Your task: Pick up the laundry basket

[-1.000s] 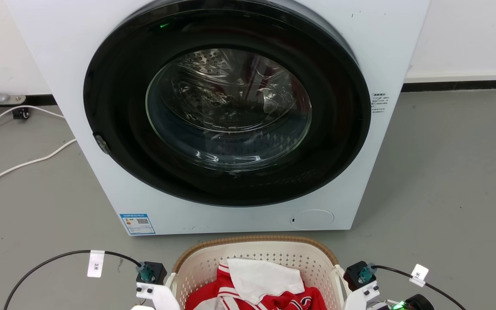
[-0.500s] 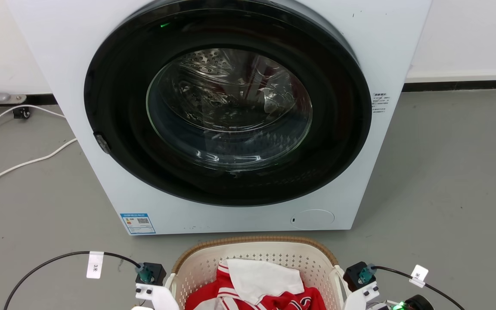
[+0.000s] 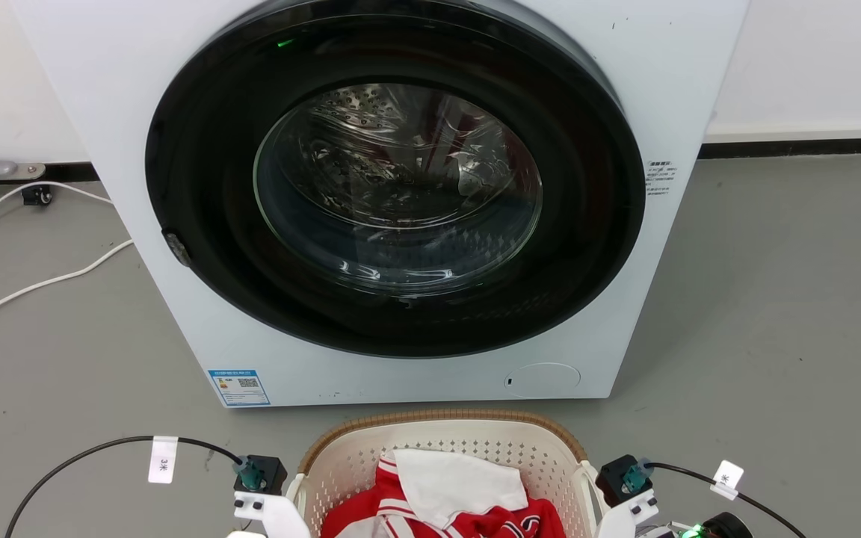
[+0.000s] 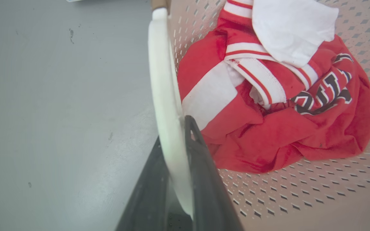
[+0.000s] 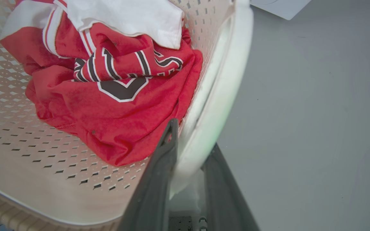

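Our left fingers (image 4: 201, 166) and right fingers (image 5: 159, 173) each pinch a smooth white handle (image 4: 162, 80) of the cream perforated, woven-rimmed laundry basket (image 3: 438, 415).

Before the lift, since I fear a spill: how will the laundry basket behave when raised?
Probably light: the laundry basket is perforated plastic holding just a red jersey and white garment. Thin walls may flex slightly. With the left gripper and right gripper each astride a side handle, it should rise level unless one arm leads.
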